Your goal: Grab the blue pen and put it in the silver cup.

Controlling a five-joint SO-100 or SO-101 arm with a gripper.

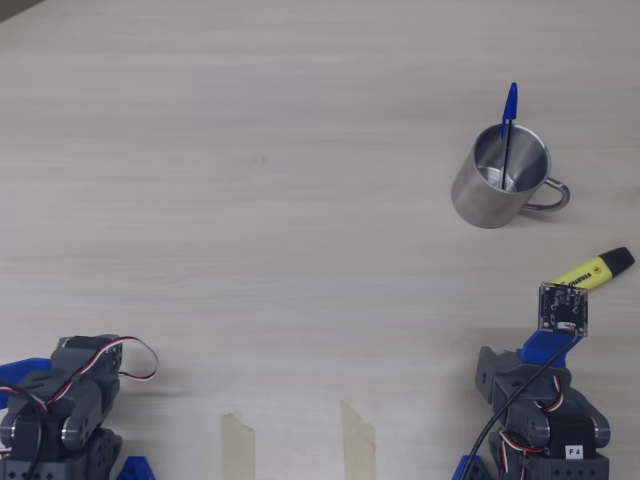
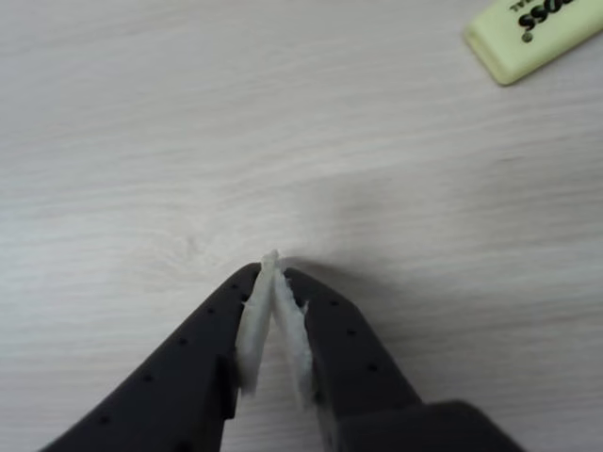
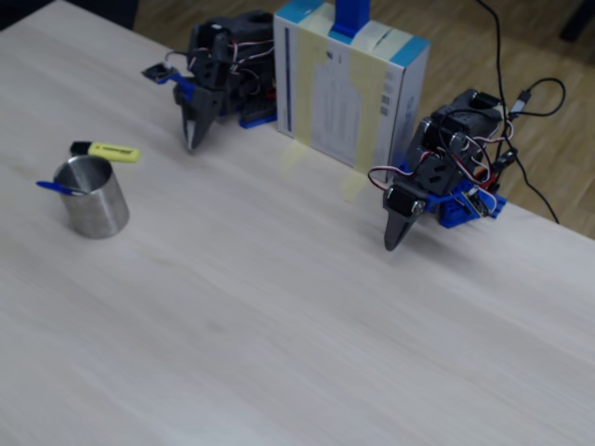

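- Blue pen [image 1: 509,118]: stands in the silver cup [image 1: 492,190] at the upper right of the overhead view, cap end leaning over the far rim because the pen is longer than the cup is deep.
- Silver cup: upright on the tabletop [image 1: 250,180], handle toward the right edge; it holds the pen only.
- Hand [image 2: 273,266]: clenched and empty in the wrist view, tips low over bare tabletop; the task appears complete.
- Yellow highlighter [image 1: 596,268]: lies flat between cup and arm, outside the cup.
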